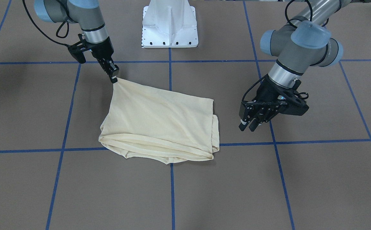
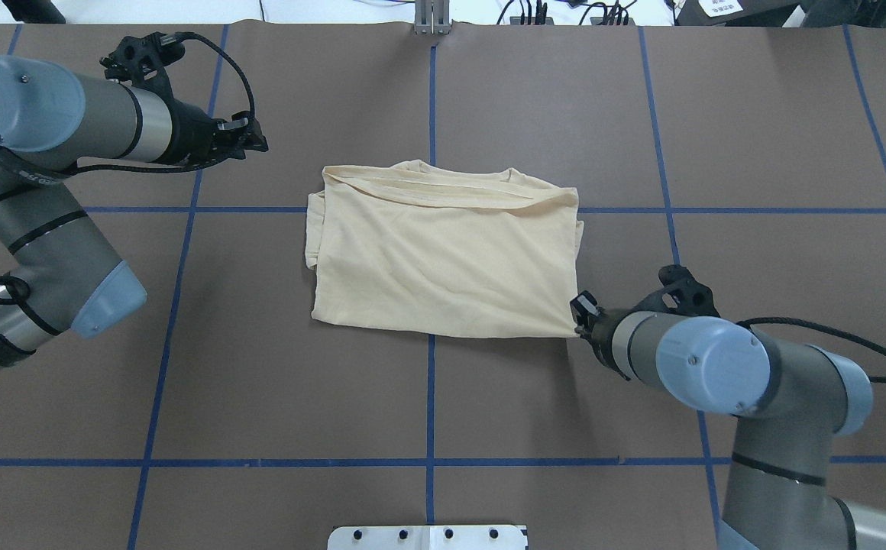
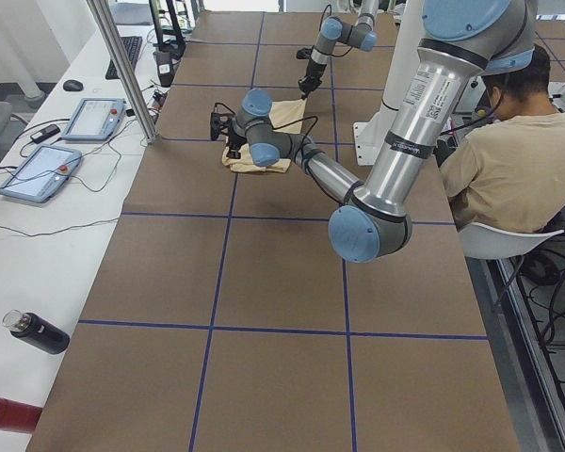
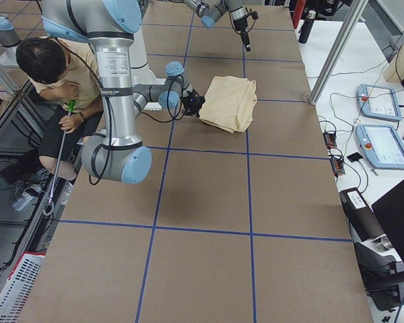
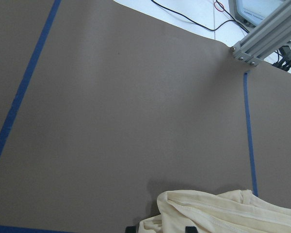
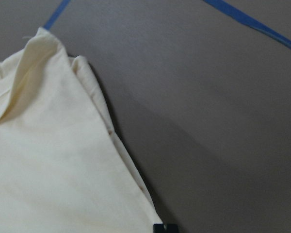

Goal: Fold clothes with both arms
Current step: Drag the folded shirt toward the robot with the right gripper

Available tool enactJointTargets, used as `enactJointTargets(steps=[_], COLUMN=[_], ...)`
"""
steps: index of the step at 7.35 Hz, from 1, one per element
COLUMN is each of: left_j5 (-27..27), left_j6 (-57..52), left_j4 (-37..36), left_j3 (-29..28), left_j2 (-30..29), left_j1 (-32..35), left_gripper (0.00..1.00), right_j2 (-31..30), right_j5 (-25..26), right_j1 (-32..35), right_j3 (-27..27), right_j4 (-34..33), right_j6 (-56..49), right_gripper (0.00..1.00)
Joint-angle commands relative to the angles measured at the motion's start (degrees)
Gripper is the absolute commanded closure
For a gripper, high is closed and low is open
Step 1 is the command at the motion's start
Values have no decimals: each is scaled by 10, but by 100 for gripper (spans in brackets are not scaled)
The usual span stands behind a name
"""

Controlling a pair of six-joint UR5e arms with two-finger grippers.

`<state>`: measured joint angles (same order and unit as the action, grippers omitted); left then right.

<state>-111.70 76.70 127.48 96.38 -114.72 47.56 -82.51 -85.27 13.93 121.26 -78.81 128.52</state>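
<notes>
While right claw pinches the T-shirt corner, left claw hangs open nearby

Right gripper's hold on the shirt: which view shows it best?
Exterior front-facing: the right gripper pinches a corner of the cream T-shirt in plain sight. Overhead, its own arm partly covers it; the wrist camera shows only a fingertip; the side views are too small.

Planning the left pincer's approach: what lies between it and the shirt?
Only bare brown table: in the front-facing view the left pincer hangs beside the shirt, apart from it, nothing between.
</notes>
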Motion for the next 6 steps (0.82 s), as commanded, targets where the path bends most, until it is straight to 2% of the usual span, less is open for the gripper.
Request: enactJointTargets(steps=[1,2,3,4,6], left_j5=[-63,-75,-76,-75,-67], left_j6=[6,25,51,61,74], left_j4=[-2,-33,-56,-78,-146], left_j3=[28,36,61,79,107], left_j2=[6,4,4,6,5], left_j1=[1,-4,-19,-39,-82], left_gripper=[39,39,39,39,39], right_j2=[8,7,5,0,-8], right_j5=[-5,-3,0,14,23], right_j1=[-102,-142,-168,-175,-134], right_j3=[69,76,76,76,77], right_j4=[-95,-95,-95,-98,-104], right_j6=[12,30,31,32,33], right_gripper=[100,100,68,1,0])
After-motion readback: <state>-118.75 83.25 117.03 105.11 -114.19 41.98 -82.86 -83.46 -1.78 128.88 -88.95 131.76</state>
